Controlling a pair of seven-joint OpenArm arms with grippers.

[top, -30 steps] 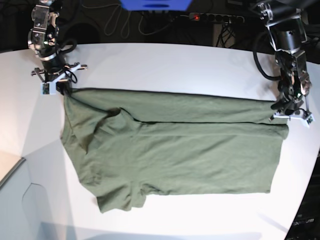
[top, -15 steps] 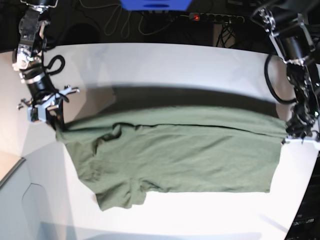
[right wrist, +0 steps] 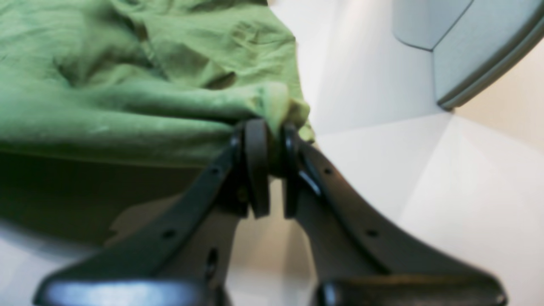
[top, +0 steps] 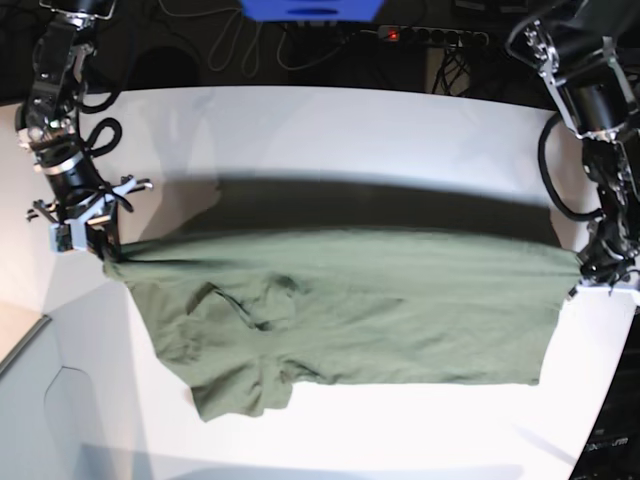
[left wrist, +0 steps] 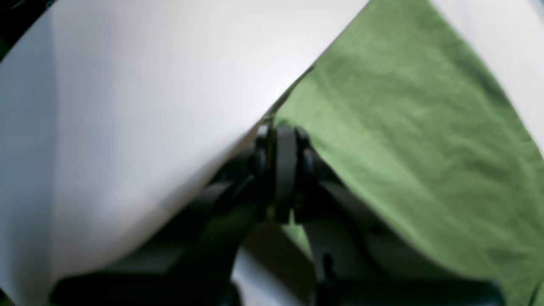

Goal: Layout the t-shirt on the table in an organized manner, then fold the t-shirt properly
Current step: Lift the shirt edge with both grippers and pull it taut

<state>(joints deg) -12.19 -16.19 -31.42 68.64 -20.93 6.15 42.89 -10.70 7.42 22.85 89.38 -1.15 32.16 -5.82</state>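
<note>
You are holding the t-shirt (top: 350, 310) by two far-apart corners, so its top edge pulls into one straight line. That is why that edge hangs up in the air, with a dark shadow on the table (top: 320, 130) behind it. It looks like you are lifting this edge to spread the shirt out flat.

Your left gripper (left wrist: 280, 165) is pinched tight on the shirt's edge. In the left wrist view the green cloth spreads away from the black pads, up and to the right, flat and smooth. In the base view this corner sits at the right, near the table's curved edge.

Your right gripper (right wrist: 267, 165) is also squeezed tight on the cloth. A small bunched lump of fabric sticks out past its pads, and the rest runs off to the left, wrinkly. The near half of the shirt, with one sleeve, lies flat on the table.
</note>
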